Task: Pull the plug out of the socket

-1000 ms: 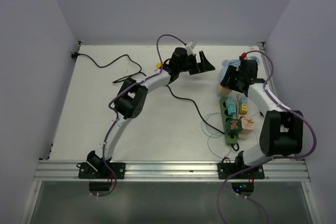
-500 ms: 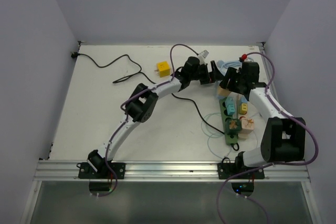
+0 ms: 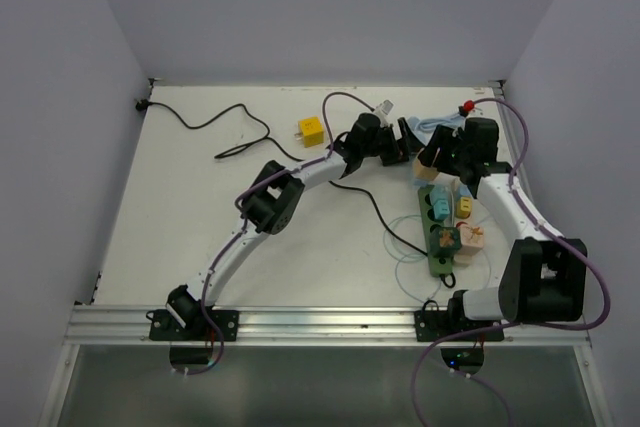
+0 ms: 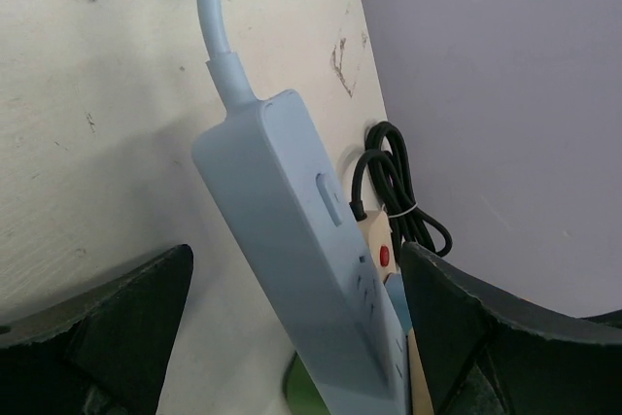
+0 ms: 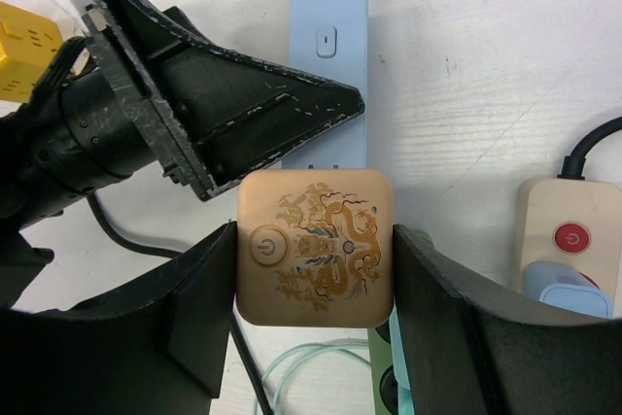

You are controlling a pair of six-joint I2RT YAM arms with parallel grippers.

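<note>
The socket [image 3: 437, 239] is held up off the desk [image 3: 200, 217], its long axis running near-to-far, with the near end at the right gripper [image 3: 435, 162]. The plug [image 5: 314, 247] — a tan cube — is pinched between the right jaws there, so the socket beneath is mostly hidden and the plug's seating cannot be made out. The left gripper [image 4: 296, 337] jaws are spread astride the light blue strip [image 4: 292, 230].

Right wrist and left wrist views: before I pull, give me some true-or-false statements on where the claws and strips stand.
1. The right claw has a finger on each side of the gold dragon-print plug. True.
2. The left claw is shut on the light blue strip. False: it is open, with its fingers apart from the strip.
3. The beige strip has a green button. False: its button is red.
4. The dark green socket lies on the right arm's side of the table. True.
</note>
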